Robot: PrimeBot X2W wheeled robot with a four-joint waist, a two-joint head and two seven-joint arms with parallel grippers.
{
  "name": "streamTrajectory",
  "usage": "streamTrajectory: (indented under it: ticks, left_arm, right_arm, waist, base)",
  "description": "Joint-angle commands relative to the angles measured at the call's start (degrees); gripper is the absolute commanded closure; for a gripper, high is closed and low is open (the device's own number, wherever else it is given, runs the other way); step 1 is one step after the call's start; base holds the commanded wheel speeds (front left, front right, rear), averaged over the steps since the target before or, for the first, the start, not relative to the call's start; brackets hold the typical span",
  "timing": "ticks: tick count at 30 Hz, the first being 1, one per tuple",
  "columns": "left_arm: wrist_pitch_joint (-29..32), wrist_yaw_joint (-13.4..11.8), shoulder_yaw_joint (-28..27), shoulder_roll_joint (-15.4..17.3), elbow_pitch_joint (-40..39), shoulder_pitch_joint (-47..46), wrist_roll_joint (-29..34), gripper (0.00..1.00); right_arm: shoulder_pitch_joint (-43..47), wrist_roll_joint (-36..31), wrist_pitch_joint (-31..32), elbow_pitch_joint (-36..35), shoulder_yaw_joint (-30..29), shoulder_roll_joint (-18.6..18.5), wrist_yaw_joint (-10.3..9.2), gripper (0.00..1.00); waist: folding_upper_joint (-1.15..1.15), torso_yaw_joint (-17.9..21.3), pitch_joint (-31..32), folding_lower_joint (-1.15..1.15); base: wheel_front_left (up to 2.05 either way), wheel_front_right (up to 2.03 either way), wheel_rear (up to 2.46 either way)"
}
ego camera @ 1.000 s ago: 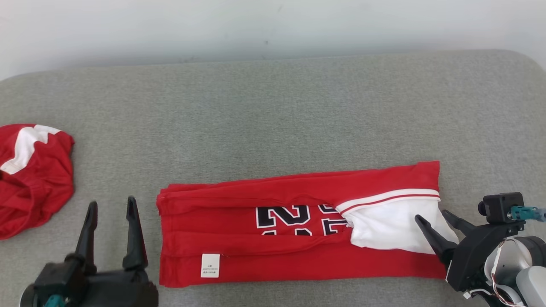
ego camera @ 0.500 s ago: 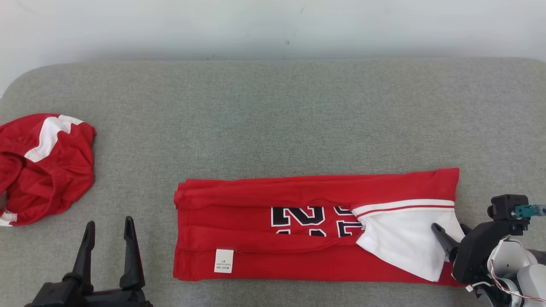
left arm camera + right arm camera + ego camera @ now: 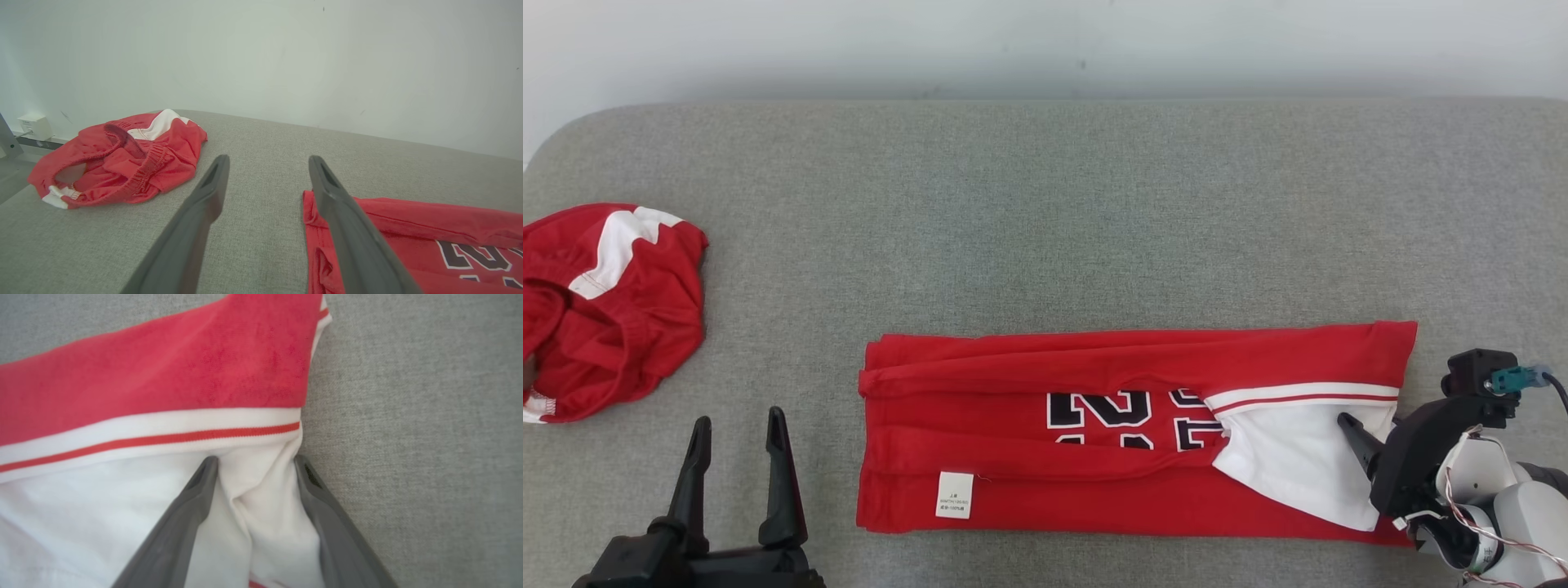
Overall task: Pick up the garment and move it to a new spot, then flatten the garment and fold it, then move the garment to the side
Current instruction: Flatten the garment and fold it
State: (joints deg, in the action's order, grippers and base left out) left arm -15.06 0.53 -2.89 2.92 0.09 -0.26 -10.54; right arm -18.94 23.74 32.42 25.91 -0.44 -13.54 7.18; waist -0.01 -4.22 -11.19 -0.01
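Red jersey (image 3: 1094, 498) lies folded lengthwise near the front of the pad (image 3: 1045, 204), so I judge crosswise folds and the move aside remain; my right gripper (image 3: 255, 463) straddles its white end, jaws wide and unclamped, while my left gripper (image 3: 737, 420) gapes empty.

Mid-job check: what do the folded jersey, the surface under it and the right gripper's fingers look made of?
The folded jersey: soft matte knit, cotton or polyester, I cannot tell which; it puckers between the fingers of the right gripper. The surface: grey woven upholstery-like cloth, matte, with a fine flecked weave. The fingers: smooth dark hard plastic, perhaps rubber-coated, with a dull sheen.
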Motion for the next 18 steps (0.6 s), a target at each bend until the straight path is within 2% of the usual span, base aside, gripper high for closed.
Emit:
streamTrajectory:
  ticks: [1,8,18]
  left_arm:
    - [-0.13,-0.06,0.08,-0.03,-0.28,-0.57,-0.3,0.0]
    - [-0.13,-0.17,0.23,-0.03,-0.49,-0.72,-0.28,0.0]
    - [-0.13,-0.31,0.3,-0.02,-1.04,-0.64,0.02,0.0]
  right_arm:
    - [0.97,-0.19,1.51,1.52,1.96,2.94,0.56,1.0]
    - [-0.03,-2.92,0.14,2.1,-0.34,1.95,0.22,1.0]
    - [-0.47,-11.81,-1.32,-2.04,-11.44,-2.11,0.2,1.0]
  waist:
    - [0.01,-0.18,-0.24,0.01]
    - [0.01,-0.48,-0.74,0.01]
    - [0.01,0.63,-0.84,0.01]
  base:
    - [0.0,0.0,0.0]
    - [0.0,0.0,0.0]
    - [0.0,0.0,0.0]
